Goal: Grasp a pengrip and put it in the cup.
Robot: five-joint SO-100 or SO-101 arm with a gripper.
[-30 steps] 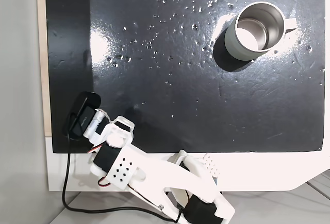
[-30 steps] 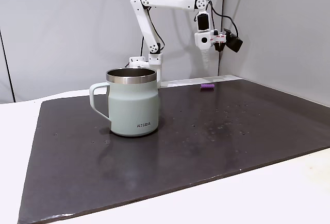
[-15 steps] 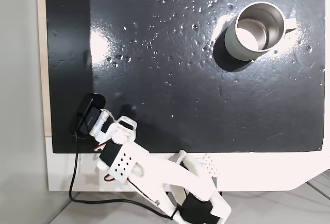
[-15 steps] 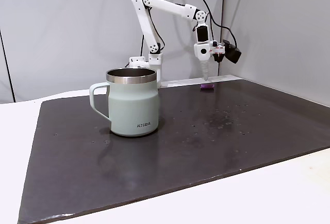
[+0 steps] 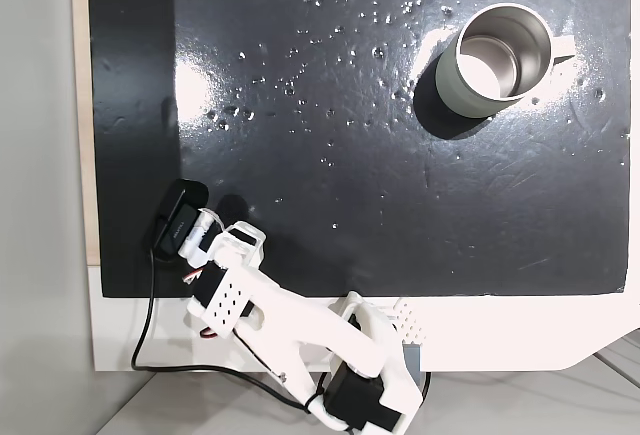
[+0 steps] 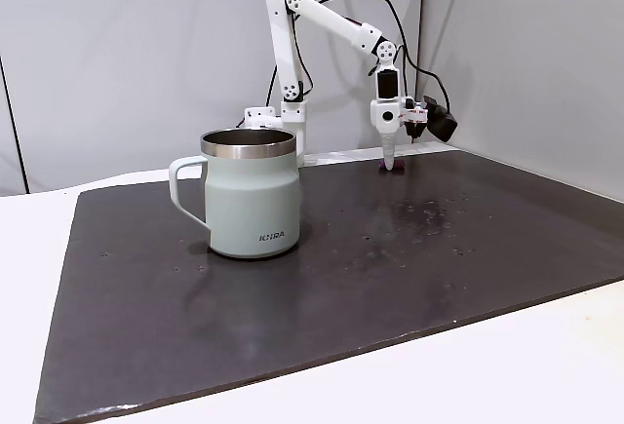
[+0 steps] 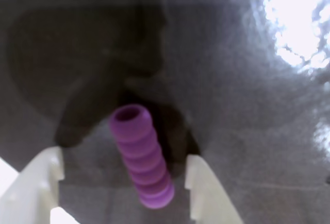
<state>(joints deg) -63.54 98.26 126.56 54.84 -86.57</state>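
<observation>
The task is at its first step: the pengrip (image 7: 140, 155) lies on the dark mat (image 5: 400, 205), not yet grasped, and the cup (image 5: 497, 59) stands with nothing visible inside. In the wrist view the two white fingers (image 7: 41, 180) rise from the bottom edge, spread apart with the purple ribbed tube between them; neither visibly touches it, so the gripper (image 7: 126, 183) is open and straddling it. Left to do, as I judge it: close on the tube, lift, carry it across the mat and drop it in the cup. The top-down fixed view places the cup at the upper right of the frame and the arm (image 5: 290, 330) at the lower left, well apart, but the arm's head hides the pengrip there. The side fixed view shows the gripper (image 6: 390, 164) down at the mat in the upper middle of the frame, with a sliver of purple beside its tip, and the cup (image 6: 249, 193) large at centre left. The finger spread is clear in the wrist view.
</observation>
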